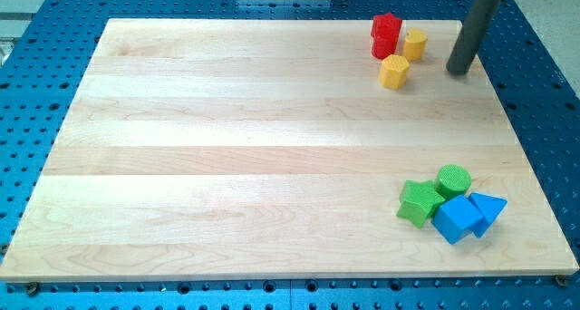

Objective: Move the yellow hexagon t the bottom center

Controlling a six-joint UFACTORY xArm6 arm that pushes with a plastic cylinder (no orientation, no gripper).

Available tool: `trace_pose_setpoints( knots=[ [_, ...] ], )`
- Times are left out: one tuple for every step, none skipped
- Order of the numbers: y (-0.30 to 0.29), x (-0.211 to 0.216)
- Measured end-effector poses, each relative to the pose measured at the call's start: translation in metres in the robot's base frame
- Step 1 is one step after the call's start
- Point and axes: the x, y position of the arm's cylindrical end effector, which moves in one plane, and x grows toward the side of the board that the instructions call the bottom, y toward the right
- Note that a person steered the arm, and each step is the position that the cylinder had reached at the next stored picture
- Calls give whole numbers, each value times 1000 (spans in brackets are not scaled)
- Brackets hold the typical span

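The yellow hexagon lies on the wooden board near the view's top right. A yellow heart-shaped block stands just above and to the right of it. Red blocks, whose shape I cannot make out, stand to the left of the heart-shaped block, close to it. My dark rod comes down from the top right, and my tip rests on the board to the right of the yellow hexagon, about a block's width away and touching no block.
The wooden board lies on a blue perforated table. At the bottom right a cluster holds a green cylinder, a green block, a blue cube and a blue triangular block.
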Motion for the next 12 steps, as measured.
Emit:
trace_pose_setpoints(
  knots=[
    [-56,6],
    [-148,35],
    [-227,85],
    [-275,106],
    [-299,94],
    [-321,147],
    [-327,191],
    [-351,179],
    [-393,176],
    [-385,202],
    [-355,228],
    [-336,240]
  ],
)
